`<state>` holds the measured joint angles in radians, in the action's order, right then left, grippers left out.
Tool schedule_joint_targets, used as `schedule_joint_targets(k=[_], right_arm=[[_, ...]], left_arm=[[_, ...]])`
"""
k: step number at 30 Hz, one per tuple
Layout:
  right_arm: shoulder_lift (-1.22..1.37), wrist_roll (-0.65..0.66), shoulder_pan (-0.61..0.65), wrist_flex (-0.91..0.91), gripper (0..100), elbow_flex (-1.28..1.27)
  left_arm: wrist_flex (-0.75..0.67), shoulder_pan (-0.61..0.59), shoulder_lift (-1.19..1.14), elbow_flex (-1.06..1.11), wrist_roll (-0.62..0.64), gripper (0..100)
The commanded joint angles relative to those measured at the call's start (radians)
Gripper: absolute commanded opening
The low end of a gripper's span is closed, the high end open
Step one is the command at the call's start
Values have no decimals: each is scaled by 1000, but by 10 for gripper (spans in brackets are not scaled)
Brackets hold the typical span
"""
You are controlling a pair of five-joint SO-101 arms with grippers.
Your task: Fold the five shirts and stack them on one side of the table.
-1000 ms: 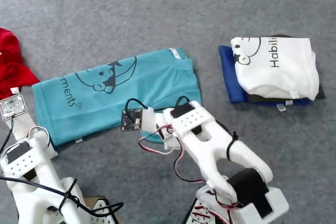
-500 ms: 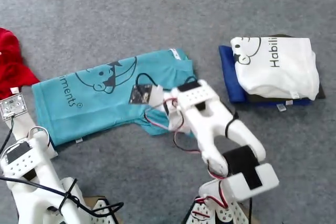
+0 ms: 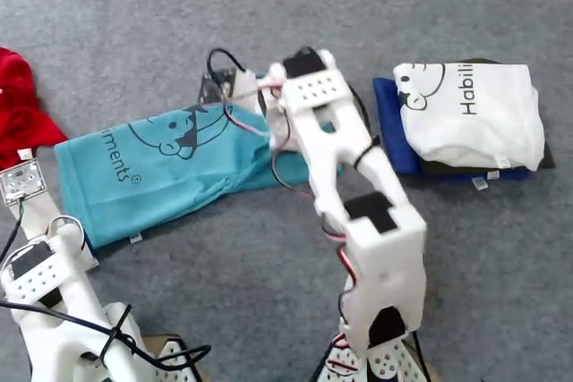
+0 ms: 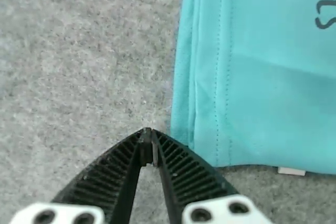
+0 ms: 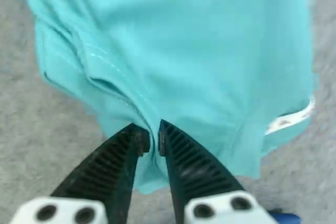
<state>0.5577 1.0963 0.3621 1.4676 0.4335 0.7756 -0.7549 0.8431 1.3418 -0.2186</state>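
A teal shirt (image 3: 143, 167) lies spread on the grey carpet at centre left. My right gripper (image 5: 152, 135) is shut on a pinched fold of the teal shirt (image 5: 199, 51), and the right arm (image 3: 313, 105) stretches out over the shirt's right end, which is bunched and drawn up under it. My left gripper (image 4: 147, 142) is shut and empty, low over the carpet just beside the hemmed edge of the teal shirt (image 4: 252, 77). The left arm (image 3: 40, 266) sits at the near left. At the right lies a folded stack: a white shirt (image 3: 470, 114) over a dark one and a blue shirt (image 3: 389, 127).
A crumpled red shirt (image 3: 22, 109) lies at the left edge. Bare carpet (image 3: 224, 275) runs along the near side between the arms and across the far side. The right arm's loose wires (image 3: 269, 131) hang over the teal shirt.
The right arm has swung from the teal shirt's near right corner toward the far side, dragging that end with it and shortening the spread shirt. The left arm has not moved.
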Motion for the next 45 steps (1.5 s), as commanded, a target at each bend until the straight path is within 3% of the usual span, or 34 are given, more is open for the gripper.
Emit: schedule_joint_targets(k=[1, 10, 15, 25, 28, 31, 34, 38, 45], right_arm=[[125, 11, 46, 35, 14, 263], [440, 5, 98, 153, 24, 702], [518, -60, 94, 264, 191, 898], [524, -233, 8, 299, 178, 1116], [487, -362, -38, 301, 5, 1099], [389, -476, -80, 301, 13, 986], [248, -476, -103, 299, 14, 786], [93, -423, -98, 296, 14, 536], [15, -404, -97, 279, 14, 363]], left_arm=[[-15, -1, 6, -4, 2, 29], [-15, -1, 6, -4, 2, 29], [-14, -1, 6, -4, 0, 29], [-14, -1, 6, -4, 0, 29], [-12, -5, 11, -15, 5, 29], [140, -31, 28, -150, 8, 29], [336, -16, 29, -403, 29, 32], [491, 22, -5, -638, 66, 130], [574, 36, -468, -912, 118, 139]])
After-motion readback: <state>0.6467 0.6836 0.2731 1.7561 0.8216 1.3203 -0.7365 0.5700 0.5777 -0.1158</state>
